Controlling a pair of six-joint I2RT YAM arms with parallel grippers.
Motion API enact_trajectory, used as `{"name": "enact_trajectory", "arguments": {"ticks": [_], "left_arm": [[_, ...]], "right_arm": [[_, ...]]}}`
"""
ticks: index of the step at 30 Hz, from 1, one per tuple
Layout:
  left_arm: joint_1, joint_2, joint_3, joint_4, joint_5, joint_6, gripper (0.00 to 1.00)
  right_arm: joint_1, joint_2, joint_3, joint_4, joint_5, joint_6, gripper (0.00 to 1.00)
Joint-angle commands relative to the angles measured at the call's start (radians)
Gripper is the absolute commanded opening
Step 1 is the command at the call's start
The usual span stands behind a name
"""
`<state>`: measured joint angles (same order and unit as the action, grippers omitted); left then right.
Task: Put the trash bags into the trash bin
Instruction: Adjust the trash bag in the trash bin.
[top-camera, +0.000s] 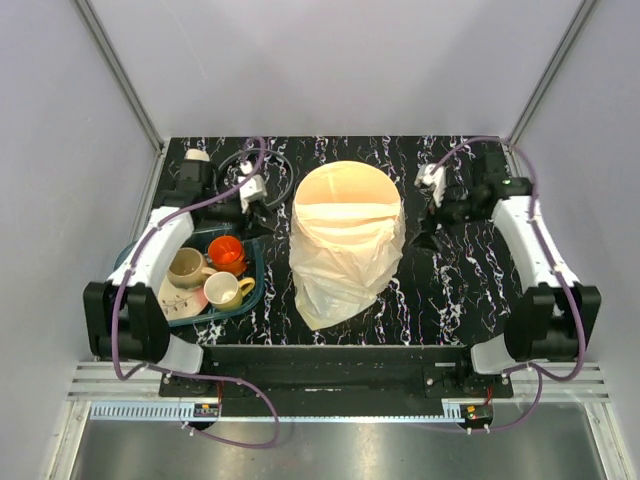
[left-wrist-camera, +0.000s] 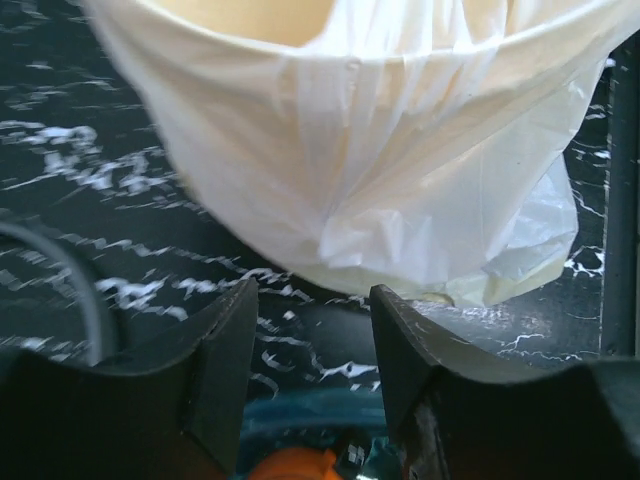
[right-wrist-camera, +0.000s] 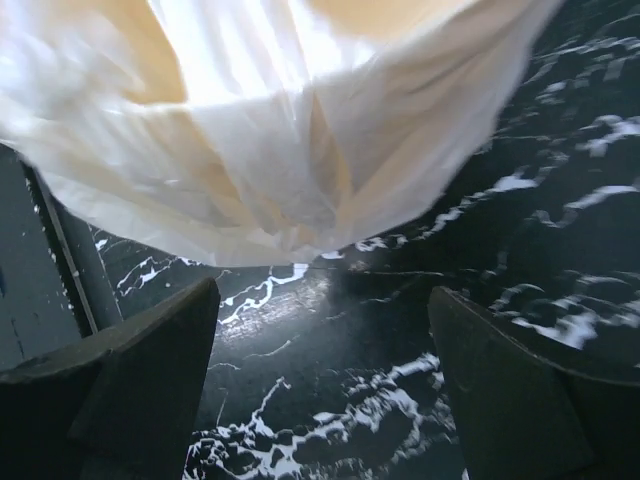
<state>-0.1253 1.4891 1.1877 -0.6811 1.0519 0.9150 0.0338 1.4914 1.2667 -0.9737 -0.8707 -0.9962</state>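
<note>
Left fingers (left-wrist-camera: 220, 370) spread empty; right fingers (right-wrist-camera: 150, 370) wide; both flank the trash bags (top-camera: 345, 250).

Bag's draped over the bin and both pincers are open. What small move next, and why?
Probably ease the left pincer forward and shut it on the skirt of the trash bag facing it, to tug it down. Both it and the right pincer stand open and empty beside the trash bin, and a fold of film seems to lie slack across the near part of its mouth.
</note>
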Motion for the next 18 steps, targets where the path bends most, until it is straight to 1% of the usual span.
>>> {"name": "enact_trajectory", "arguments": {"ticks": [1, 2, 3, 4, 5, 6, 7, 8, 10, 11, 12, 14, 16, 18], "left_arm": [[0.070, -0.162, -0.002, 0.021, 0.025, -0.105, 0.52], [0.072, -0.179, -0.016, 0.087, 0.013, -0.196, 0.52], [0.072, -0.191, -0.029, 0.128, 0.004, -0.244, 0.52], [0.072, -0.213, -0.040, 0.170, -0.001, -0.290, 0.52], [0.072, -0.222, -0.062, 0.252, -0.003, -0.380, 0.52], [0.070, -0.228, -0.074, 0.299, -0.004, -0.427, 0.52], [0.070, -0.242, -0.088, 0.345, -0.012, -0.473, 0.52], [0.070, -0.247, -0.109, 0.420, -0.024, -0.543, 0.52], [0.069, -0.254, -0.122, 0.466, -0.062, -0.594, 0.53], [0.069, -0.254, -0.122, 0.475, -0.076, -0.619, 0.53], [0.070, -0.256, -0.123, 0.476, -0.090, -0.623, 0.53], [0.069, -0.263, -0.128, 0.482, -0.115, -0.631, 0.53], [0.070, -0.279, -0.152, 0.494, -0.124, -0.636, 0.53], [0.070, -0.288, -0.172, 0.506, -0.127, -0.643, 0.53]], "right_arm": [[-0.028, -0.111, 0.265, -0.201, 0.064, 0.039, 0.94], [-0.028, -0.102, 0.313, -0.206, 0.033, 0.104, 0.93], [-0.023, -0.089, 0.414, -0.227, 0.015, 0.129, 0.92], [0.044, -0.071, 0.463, -0.227, 0.036, 0.202, 0.88], [0.093, -0.034, 0.508, -0.221, 0.071, 0.238, 0.85], [0.156, -0.014, 0.579, -0.202, 0.113, 0.267, 0.80], [0.207, 0.004, 0.606, -0.182, 0.195, 0.330, 0.76], [0.298, 0.048, 0.632, -0.165, 0.234, 0.359, 0.72], [0.351, 0.107, 0.718, -0.141, 0.303, 0.405, 0.65], [0.392, 0.168, 0.747, -0.148, 0.320, 0.409, 0.61], [0.405, 0.199, 0.784, -0.145, 0.331, 0.410, 0.60], [0.426, 0.271, 0.789, -0.116, 0.383, 0.412, 0.59], [0.449, 0.317, 0.775, -0.070, 0.410, 0.393, 0.59], [0.463, 0.377, 0.757, -0.034, 0.404, 0.380, 0.59]]}}
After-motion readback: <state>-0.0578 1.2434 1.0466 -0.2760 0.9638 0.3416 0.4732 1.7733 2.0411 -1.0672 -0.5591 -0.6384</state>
